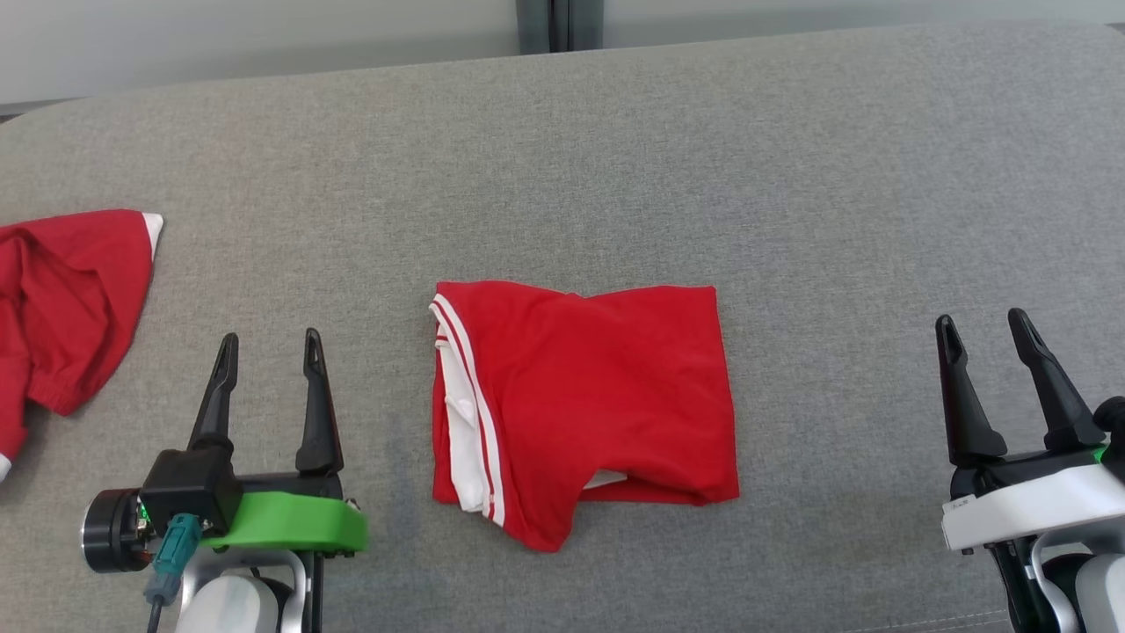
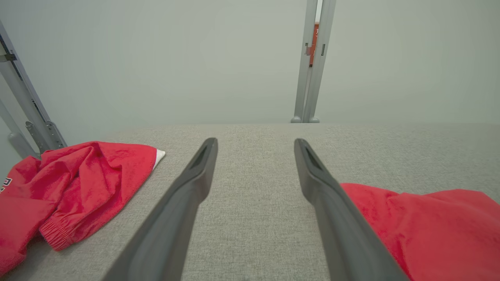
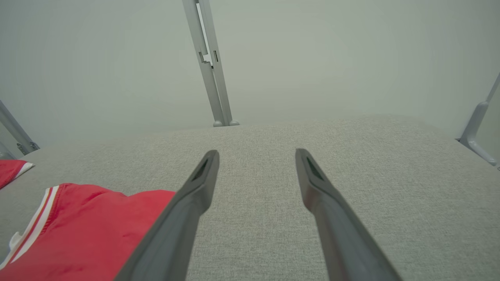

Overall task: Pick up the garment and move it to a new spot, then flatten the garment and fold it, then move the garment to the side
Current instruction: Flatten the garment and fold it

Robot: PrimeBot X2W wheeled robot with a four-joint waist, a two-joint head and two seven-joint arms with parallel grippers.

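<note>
I am looking at the folded red cloth garment with white stripes along its left edge (image 1: 598, 396). It is lying as a rough rectangle in the middle of the grey fabric-covered table (image 1: 703, 132), between my 2 arms. The left pincer (image 1: 271, 337) is sitting near the garment's left side with its 2 dark fingers spread wide and nothing between them. The right pincer (image 1: 982, 317) is sitting well apart on the right, equally wide and empty. A second, crumpled red garment with a white tip (image 1: 70, 299) is lying at the table's far left. I am judging the fold as done, so the step in hand is moving the garment to the side. For that I am planning to bring both pincers in low at 2 corners. They are going to need to pinch through every layer so the fold is not slipping open, while keeping clear of the crumpled piece.
</note>
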